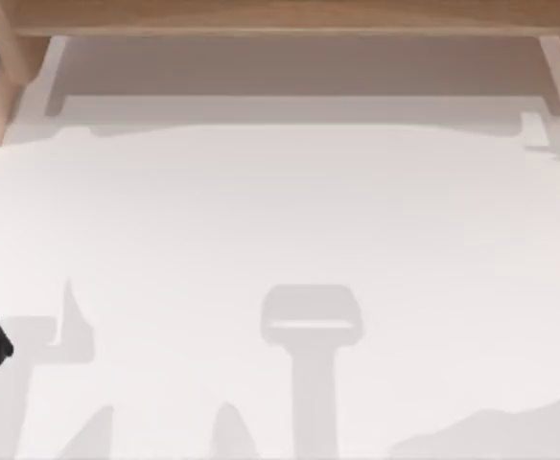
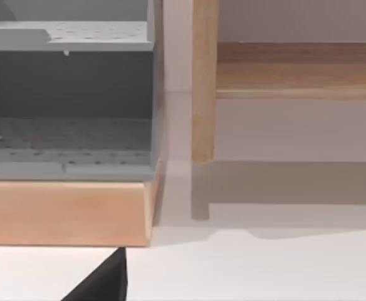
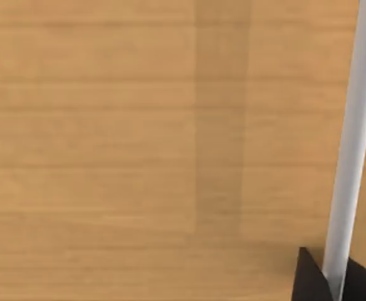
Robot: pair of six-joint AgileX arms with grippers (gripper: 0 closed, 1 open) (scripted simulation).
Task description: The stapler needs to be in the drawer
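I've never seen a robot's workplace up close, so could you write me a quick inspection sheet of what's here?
Surface: white table, bare but for shadows.
Job's things: wooden panel with a white bar, perhaps the drawer front.
Clutter: nothing seen.
Claws: left claw low over the table, near the rack's base; right claw at the bar.
Cables: nothing seen.
Surroundings: wooden frame along the far edge; grey perforated rack on a wooden base at the left.
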